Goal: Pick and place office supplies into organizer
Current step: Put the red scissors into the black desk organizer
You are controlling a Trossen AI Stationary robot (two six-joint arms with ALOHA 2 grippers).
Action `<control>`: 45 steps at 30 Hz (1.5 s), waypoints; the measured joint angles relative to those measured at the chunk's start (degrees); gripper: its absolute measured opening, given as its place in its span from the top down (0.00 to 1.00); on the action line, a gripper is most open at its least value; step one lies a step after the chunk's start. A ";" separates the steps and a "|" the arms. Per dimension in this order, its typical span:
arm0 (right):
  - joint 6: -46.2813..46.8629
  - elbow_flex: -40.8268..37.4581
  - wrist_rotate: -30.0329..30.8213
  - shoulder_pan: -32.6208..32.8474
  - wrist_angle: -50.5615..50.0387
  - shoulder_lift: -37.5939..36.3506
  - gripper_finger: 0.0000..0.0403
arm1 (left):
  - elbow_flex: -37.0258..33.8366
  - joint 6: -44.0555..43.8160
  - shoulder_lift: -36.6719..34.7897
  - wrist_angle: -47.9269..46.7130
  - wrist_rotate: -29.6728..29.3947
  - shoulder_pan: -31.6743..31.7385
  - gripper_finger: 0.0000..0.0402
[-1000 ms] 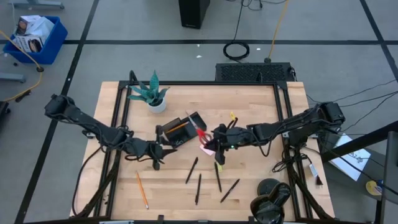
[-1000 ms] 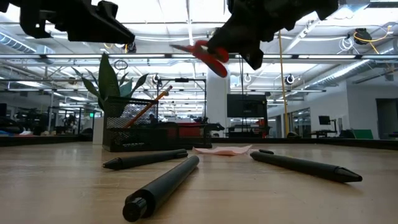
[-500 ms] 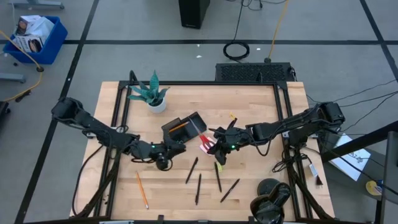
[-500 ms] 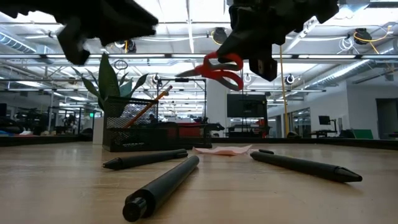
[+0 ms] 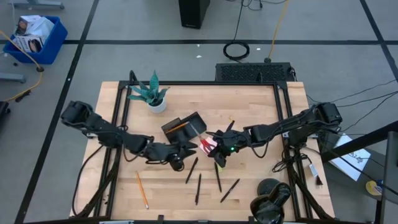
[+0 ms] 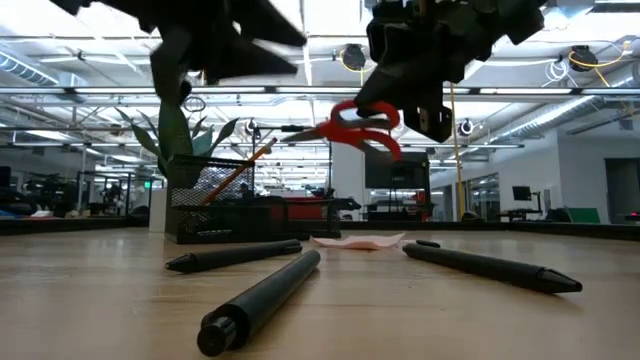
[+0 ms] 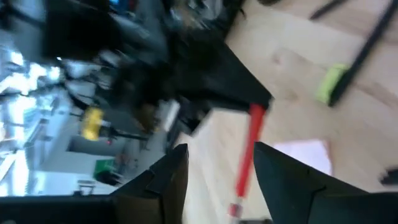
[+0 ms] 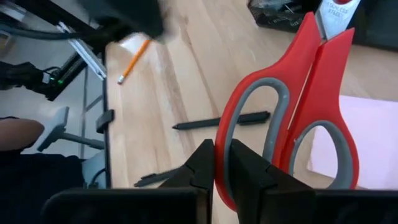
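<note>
Now the right end effector (image 5: 214,144) is pinched on one red handle loop of the scissors (image 6: 352,125), holding them above the worktop (image 5: 249,112). Their blades point past the left end effector (image 5: 185,149), close beside them, its fingers (image 7: 283,180) spread. Beyond both sits the black organizer (image 5: 185,126).

The table (image 5: 249,106) is pale, smooth wood with visible grain. The scissors (image 8: 292,118) have glossy red plastic handles with matt grey inner linings and bright metal blades. The pens (image 6: 262,295) look like matt black plastic. The organizer (image 6: 215,210) is black wire mesh. The sticky-note pad (image 8: 367,149) is matt pink paper.
</note>
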 joint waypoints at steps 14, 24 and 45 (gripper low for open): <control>-0.04 0.00 -0.07 0.42 0.14 0.31 0.93 | 4.28 -0.86 3.20 -6.70 10.89 3.97 0.56; 0.45 -0.04 -0.12 0.42 0.92 1.30 0.93 | 8.47 -0.38 10.37 -6.76 12.48 5.01 0.56; -0.02 0.00 -3.23 0.92 7.55 4.70 0.93 | 9.96 -2.37 12.55 -7.37 15.90 6.35 0.59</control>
